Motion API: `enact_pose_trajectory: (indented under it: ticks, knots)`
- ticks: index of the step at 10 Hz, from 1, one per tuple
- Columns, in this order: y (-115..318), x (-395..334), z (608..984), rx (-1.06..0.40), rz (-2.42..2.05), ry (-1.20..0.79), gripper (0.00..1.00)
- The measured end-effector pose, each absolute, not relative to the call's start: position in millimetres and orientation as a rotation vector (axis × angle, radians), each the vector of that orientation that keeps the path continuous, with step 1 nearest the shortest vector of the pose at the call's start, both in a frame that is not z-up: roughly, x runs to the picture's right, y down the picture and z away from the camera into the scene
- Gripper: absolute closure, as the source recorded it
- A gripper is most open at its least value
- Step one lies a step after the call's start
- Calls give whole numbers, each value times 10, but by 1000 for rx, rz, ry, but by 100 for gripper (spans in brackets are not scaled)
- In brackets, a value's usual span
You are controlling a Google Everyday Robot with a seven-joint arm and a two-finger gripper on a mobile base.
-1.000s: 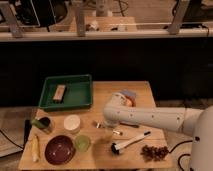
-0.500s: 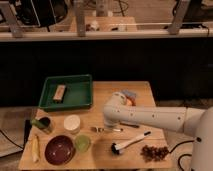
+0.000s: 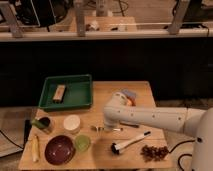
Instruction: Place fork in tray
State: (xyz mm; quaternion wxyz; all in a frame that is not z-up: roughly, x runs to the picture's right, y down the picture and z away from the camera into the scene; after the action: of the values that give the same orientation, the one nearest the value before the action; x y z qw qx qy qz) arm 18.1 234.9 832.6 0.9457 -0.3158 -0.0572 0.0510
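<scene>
Gripper (image 3: 102, 128) low over fork (image 3: 111, 129), tray (image 3: 82, 97) not reached.
Fork lies on the table just right of the white cup (image 3: 72, 123), tray beyond it; finger state: cannot tell, possibly grasping the fork.

Smooth white arm (image 3: 150, 117) (end effector (image 3: 104, 128) seemingly white)

The tool (image 3: 102, 128) sits low over the counter (image 3: 140, 90), mostly hidden under the white arm; the fork (image 3: 116, 129) shows only as a thin glint beside it, too small to tell if it is touched; the brown block (image 3: 59, 93) in the tray (image 3: 80, 102) is too blurred to name; the robot's body is cut off at the right edge.
</scene>
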Motion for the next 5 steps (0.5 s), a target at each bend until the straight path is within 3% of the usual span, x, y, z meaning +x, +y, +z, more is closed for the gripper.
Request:
enact_pose_trajectory:
  ticks: [5]
  knots:
    - [2038,237,7983,-584,164,-203,100]
